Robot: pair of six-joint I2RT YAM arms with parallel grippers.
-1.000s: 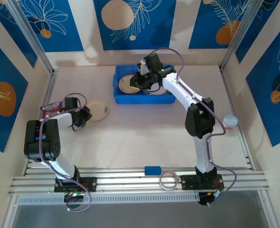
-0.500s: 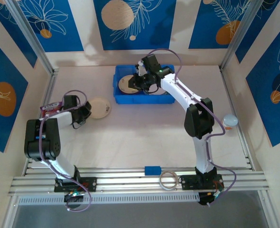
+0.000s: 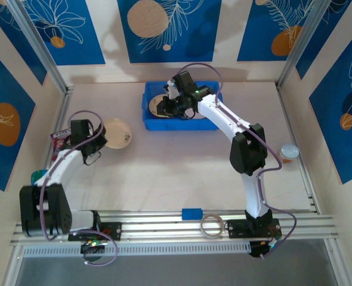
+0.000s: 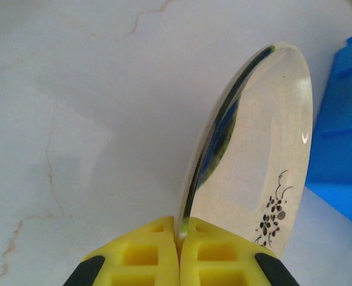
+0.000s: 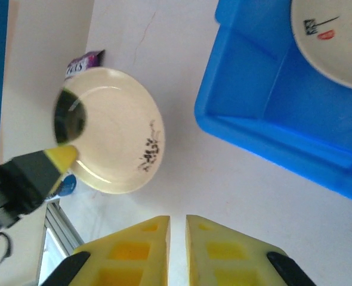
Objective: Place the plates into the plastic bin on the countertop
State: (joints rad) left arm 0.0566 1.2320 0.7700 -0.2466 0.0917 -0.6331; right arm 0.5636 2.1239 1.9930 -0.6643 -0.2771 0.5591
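Note:
A cream plate (image 3: 119,132) with a small dark flower print is at the left of the countertop (image 3: 176,173), its near rim raised. My left gripper (image 3: 98,139) is shut on that rim, and in the left wrist view the yellow fingers (image 4: 215,253) pinch the edge of the cream plate (image 4: 265,155). The blue plastic bin (image 3: 182,126) stands at the back with two pale plates (image 3: 158,105) inside. My right gripper (image 3: 169,106) hovers over the bin's left end; seen from its own wrist, the right gripper (image 5: 177,221) has its jaws nearly together, holding nothing.
A pink snack packet (image 3: 61,137) lies left of the held plate. A small blue block (image 3: 192,213) and a clear tape ring (image 3: 212,225) rest on the front rail. A small round pale object (image 3: 290,151) is beside the right rail.
My left gripper has closed on the cream plate's rim and tipped it up, and the left arm has swung back. The right gripper has shifted left over the bin.

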